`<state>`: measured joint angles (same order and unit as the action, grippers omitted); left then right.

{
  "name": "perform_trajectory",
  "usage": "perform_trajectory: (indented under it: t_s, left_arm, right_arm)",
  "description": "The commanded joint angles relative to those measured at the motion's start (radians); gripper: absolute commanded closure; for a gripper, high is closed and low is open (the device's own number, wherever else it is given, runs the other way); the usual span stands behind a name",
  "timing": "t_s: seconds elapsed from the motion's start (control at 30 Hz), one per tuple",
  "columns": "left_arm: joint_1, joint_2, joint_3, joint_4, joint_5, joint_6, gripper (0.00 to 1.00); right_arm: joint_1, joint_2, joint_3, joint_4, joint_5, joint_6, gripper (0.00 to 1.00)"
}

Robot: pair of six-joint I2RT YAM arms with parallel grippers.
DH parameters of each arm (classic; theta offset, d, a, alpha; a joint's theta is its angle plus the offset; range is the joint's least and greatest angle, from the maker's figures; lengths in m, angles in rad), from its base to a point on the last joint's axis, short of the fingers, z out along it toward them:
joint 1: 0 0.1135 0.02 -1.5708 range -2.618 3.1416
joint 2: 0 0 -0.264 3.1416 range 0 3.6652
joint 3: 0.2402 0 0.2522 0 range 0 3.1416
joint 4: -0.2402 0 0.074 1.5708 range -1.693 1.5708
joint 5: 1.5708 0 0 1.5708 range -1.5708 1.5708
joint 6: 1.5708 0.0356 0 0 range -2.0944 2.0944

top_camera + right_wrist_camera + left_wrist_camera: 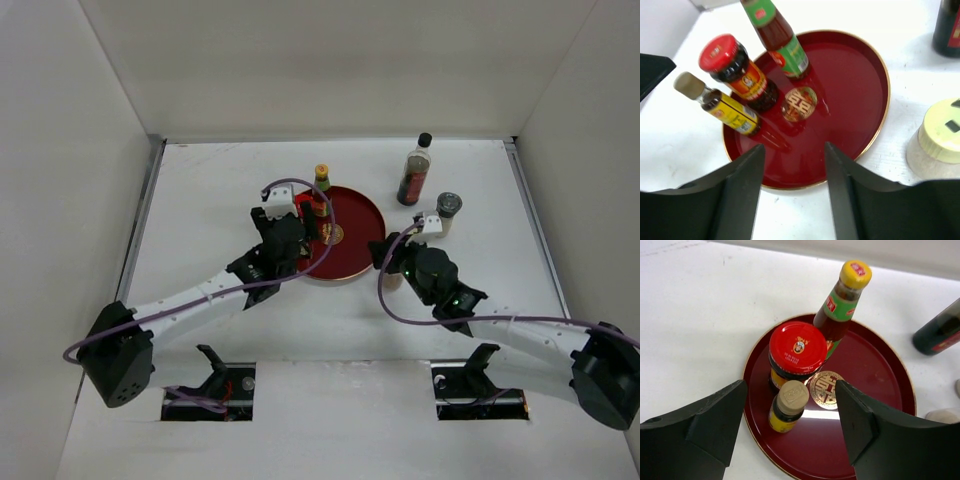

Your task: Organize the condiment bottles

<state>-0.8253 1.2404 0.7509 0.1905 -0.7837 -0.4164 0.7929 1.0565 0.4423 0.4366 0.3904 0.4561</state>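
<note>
On the round red tray (358, 225) stand three bottles: a green-labelled yellow-capped bottle (840, 305), a red-lidded jar (797, 352) and a small yellow-labelled bottle with a beige cap (787, 407). My left gripper (790, 435) is open at the tray's left rim, its jaws either side of the small bottle but not touching it. My right gripper (794, 150) is open and empty over the tray's near right rim. A pale-topped cream shaker (937, 142) stands on the table beside it. The tall dark-sauce bottle (414, 170) and a grey-topped shaker (447, 210) stand right of the tray.
The gold emblem (799, 102) marks the tray's centre, and the tray's right half is bare red. White walls close the table (200, 200) on the left, back and right. The left gripper's finger (650, 70) shows in the right wrist view.
</note>
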Motion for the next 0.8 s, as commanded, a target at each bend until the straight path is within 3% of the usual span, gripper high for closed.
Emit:
perform_trajectory:
  t_s: [0.0, 0.17, 0.3, 0.37, 0.53, 0.77]
  left_arm:
    - [0.005, -0.074, -0.015, 0.063, -0.026, 0.048, 0.30]
    - [0.027, -0.231, -0.076, 0.069, -0.084, 0.060, 0.31]
    - [0.058, -0.346, -0.143, 0.064, -0.083, 0.064, 0.29]
    - [0.064, -0.387, -0.186, 0.070, -0.080, 0.061, 0.27]
    - [0.067, -0.466, -0.303, 0.128, -0.080, 0.047, 0.25]
    - [0.071, -0.551, -0.452, 0.269, -0.085, 0.025, 0.23]
  right_arm:
    - [0.001, -0.038, 0.041, 0.034, 0.030, -0.007, 0.47]
    - [-0.010, -0.033, 0.165, -0.111, 0.031, -0.051, 0.62]
    - [-0.094, 0.008, 0.317, -0.237, 0.053, -0.082, 0.63]
    - [-0.141, 0.051, 0.395, -0.288, 0.067, -0.108, 0.56]
    - [-0.264, 0.204, 0.574, -0.378, 0.132, -0.157, 0.22]
    - [-0.376, 0.378, 0.731, -0.458, 0.165, -0.175, 0.10]
